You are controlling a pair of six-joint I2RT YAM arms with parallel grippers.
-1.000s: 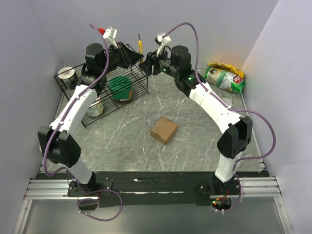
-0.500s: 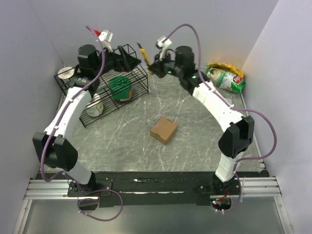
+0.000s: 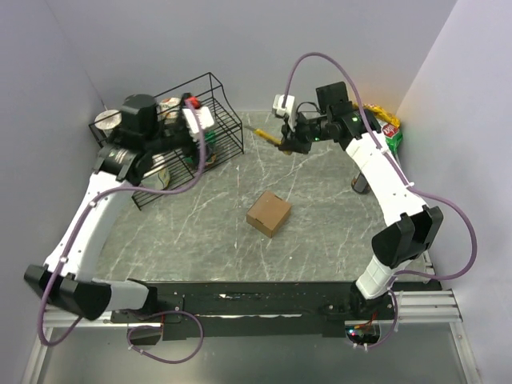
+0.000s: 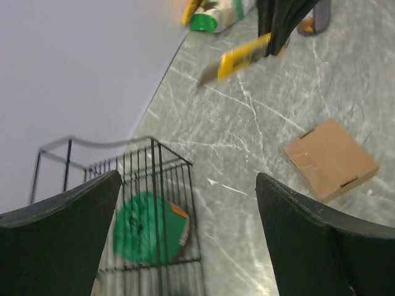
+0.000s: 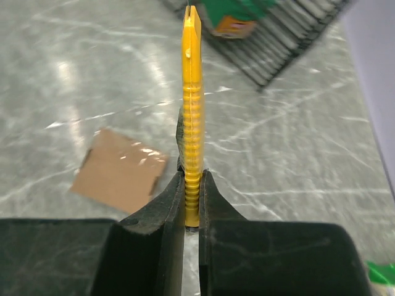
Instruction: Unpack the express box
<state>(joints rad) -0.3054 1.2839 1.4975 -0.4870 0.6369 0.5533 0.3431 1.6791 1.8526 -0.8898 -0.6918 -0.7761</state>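
Observation:
The express box (image 3: 269,213) is a small brown carton lying closed on the grey marble table, seen also in the left wrist view (image 4: 331,158) and the right wrist view (image 5: 120,169). My right gripper (image 3: 290,142) hangs above the table behind the box, shut on the handle of a yellow utility knife (image 3: 270,138). The knife (image 5: 192,92) sticks straight out between the fingers (image 5: 192,179). My left gripper (image 3: 210,144) is wide open by the wire rack's right side, nothing between its fingers (image 4: 188,176).
A black wire rack (image 3: 212,88) stands at the back left with a green-lidded tub (image 4: 148,225) inside. A green snack bag (image 3: 390,132) lies at the back right against the wall. Walls close in on the left, back and right.
The left gripper opened and let go of the yellow knife; the right gripper shut on it and carried it rightward and lower. The left arm swung back over the rack.

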